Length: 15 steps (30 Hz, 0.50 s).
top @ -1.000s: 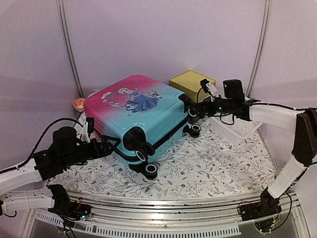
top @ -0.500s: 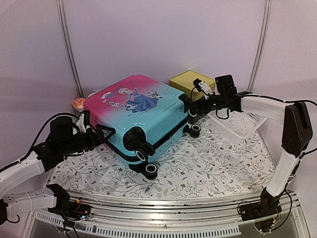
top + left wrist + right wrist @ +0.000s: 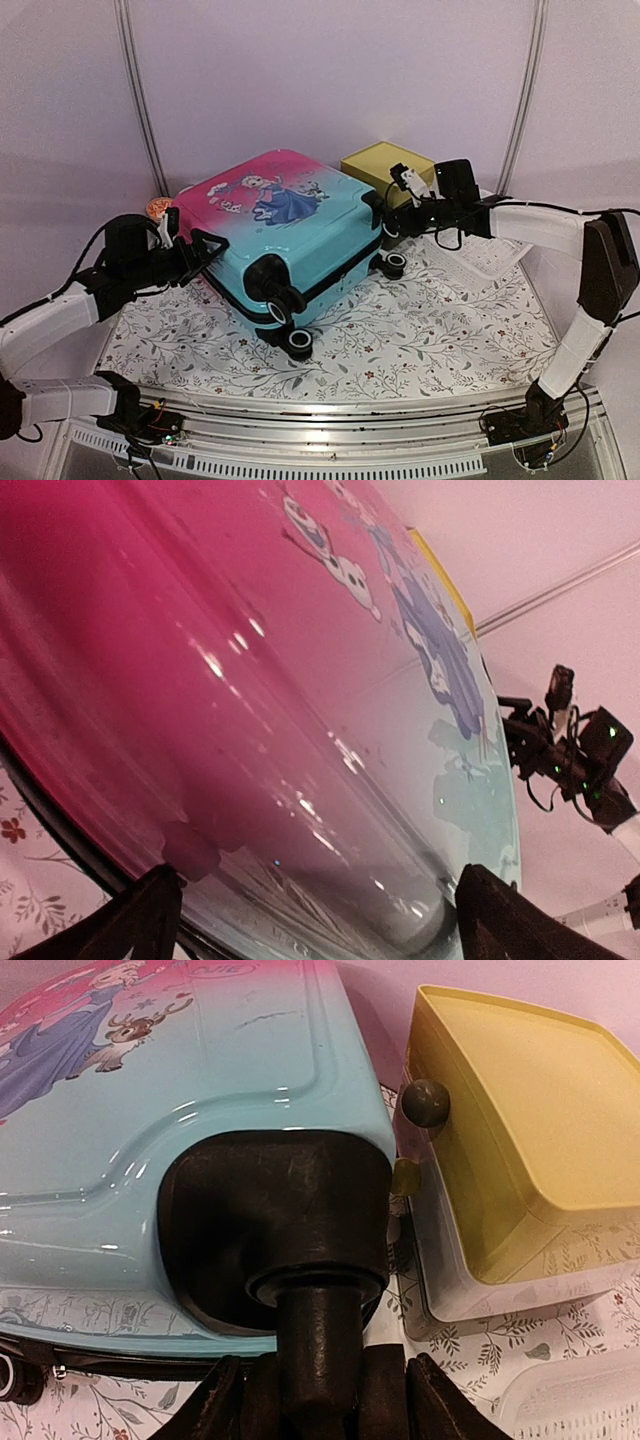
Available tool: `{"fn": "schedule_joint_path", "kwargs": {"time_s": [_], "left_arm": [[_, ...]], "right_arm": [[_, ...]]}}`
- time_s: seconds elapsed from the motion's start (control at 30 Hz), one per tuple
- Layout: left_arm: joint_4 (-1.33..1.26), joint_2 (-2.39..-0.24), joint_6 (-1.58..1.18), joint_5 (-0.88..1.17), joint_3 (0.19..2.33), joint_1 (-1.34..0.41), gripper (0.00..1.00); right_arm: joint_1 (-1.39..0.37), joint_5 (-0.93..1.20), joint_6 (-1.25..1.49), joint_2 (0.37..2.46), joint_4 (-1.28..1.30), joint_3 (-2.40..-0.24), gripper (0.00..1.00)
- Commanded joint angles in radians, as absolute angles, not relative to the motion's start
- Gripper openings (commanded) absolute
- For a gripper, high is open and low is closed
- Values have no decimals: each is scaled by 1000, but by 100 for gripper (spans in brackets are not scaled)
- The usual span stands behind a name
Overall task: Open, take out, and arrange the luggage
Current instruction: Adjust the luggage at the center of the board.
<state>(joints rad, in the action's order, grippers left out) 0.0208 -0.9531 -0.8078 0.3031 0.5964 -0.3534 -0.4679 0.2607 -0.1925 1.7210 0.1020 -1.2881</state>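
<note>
**Item 1.** Small hard-shell child's suitcase (image 3: 285, 225), turquoise fading to pink, with a cartoon girl print. You find it lying flat in the middle of the table, printed face up. The pink end is at the back left. The turquoise end, with its black wheels (image 3: 298, 343), faces you and the right. The black zipper band (image 3: 335, 280) reads closed (along the stretch you can see).

**Item 2.** Right gripper (image 3: 390, 220), at the far right corner of the turquoise end. Its wrist view shows the black fingers (image 3: 225, 1400) on either side of one black caster (image 3: 315, 1360), below the corner housing. They sit close against it, and they already pinch it.

**Item 3.** Left gripper (image 3: 205, 250), jaws spread wide, at the near left edge of the pink end. In its wrist view the glossy shell fills the space ahead between the two fingers (image 3: 150, 920). Contact cannot be judged.

**Item 4.** Yellow-topped drawer box (image 3: 388, 165) with a pale body and a round knob (image 3: 425, 1103). It stands just beside the suitcase's far right corner.

**Item 5.** White plastic mesh basket (image 3: 490, 255), to the right of the suitcase and partly under the right arm.

**Item 6.** White floral-print tablecloth (image 3: 430, 335), lying under everything listed.

**Item 7.** Small round orange object (image 3: 158, 208), at the back left beside the pink end. It is too small to identify.
</note>
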Motion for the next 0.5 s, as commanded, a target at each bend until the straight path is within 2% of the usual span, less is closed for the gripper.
{"fn": "schedule_joint_path", "kwargs": {"time_s": [0.0, 0.2, 0.47], "left_arm": [[-62, -1052, -775, 265, 647, -269, 97], [-98, -1208, -739, 297, 726, -205, 97], [-75, -1420, -655, 359, 890, -156, 98]], "right_arm": [[-585, 182, -125, 1609, 124, -1175, 48], [-725, 51, -8, 1507, 87, -1070, 49], [-826, -7, 102, 1457, 61, -1015, 60]]}}
